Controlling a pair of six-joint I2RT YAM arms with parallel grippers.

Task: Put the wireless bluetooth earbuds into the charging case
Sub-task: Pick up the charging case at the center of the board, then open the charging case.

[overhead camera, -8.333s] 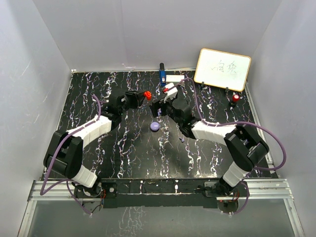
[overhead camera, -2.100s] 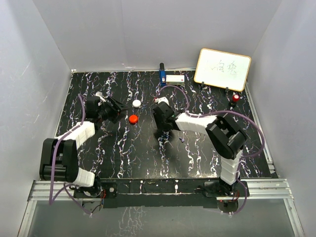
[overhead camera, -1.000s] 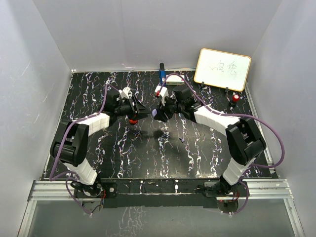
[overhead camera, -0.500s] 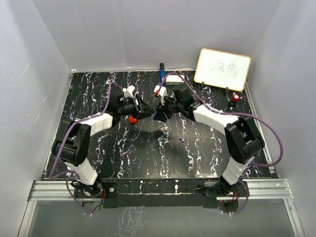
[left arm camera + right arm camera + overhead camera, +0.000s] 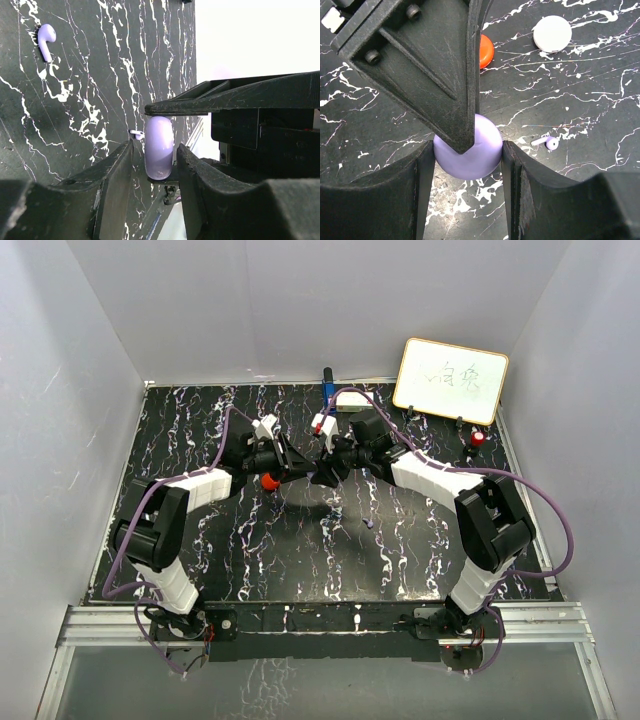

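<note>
The purple charging case hangs above the table, with my right gripper shut on its two sides. My left gripper has come in from the opposite side and straddles the same case, with a thin gap showing at each finger, so it is open. In the top view both grippers meet at mid-table. One purple earbud lies on the table under the case. The left wrist view shows a purple earbud farther off and a small pale one beside the case.
A red puck and a white puck lie on the black marbled table. At the back stand a whiteboard, a red-capped object and a blue object.
My left gripper has slid right up to the case and its jaws have widened round it. The right gripper has closed on the case and moved a little down and sideways.
</note>
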